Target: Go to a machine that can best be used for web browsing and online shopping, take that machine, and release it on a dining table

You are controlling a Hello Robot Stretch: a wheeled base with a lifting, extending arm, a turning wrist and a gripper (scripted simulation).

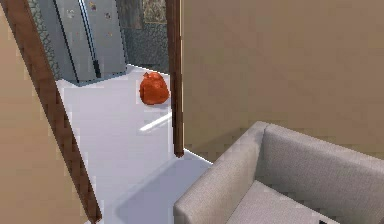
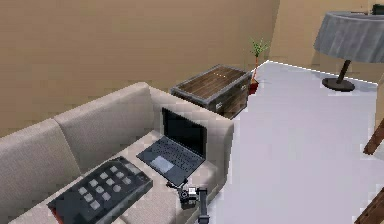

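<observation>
Forward view: corner of the sofa point(image 1: 285, 165) at lower right, a brown-framed doorway point(image 1: 176, 85) ahead, and grey floor beyond it with an orange-red blob point(image 1: 153, 89) lying in the path and grey metal doors point(image 1: 88, 40) behind. This gives me the exit route and something to steer round later; it's no help for the grasp. Arm side view: this is where the work is. The laptop point(image 2: 176, 146) lies on the sofa seat with its lid up, just beside a dark button-covered slab point(image 2: 100, 192) toward this view's left. My gripper point(image 2: 186, 192) is at the bottom edge, at the laptop's near corner, on the end of the arm point(image 2: 206, 212). I can't tell if it's touching, I can't read the state of the fingers, and with the laptop lying on the cushion right behind it I can't tell whether it holds anything. My read is that the step in hand is the pick. I should take the base by its near edge, not the lid, which would likely fold. I should stay off the slab and lift straight up off the soft cushion before retracting. This view also gives me a wooden chest point(image 2: 213, 85), a potted plant point(image 2: 257, 55), and a lamp with a grey shade at top right, not the drop-off.
</observation>
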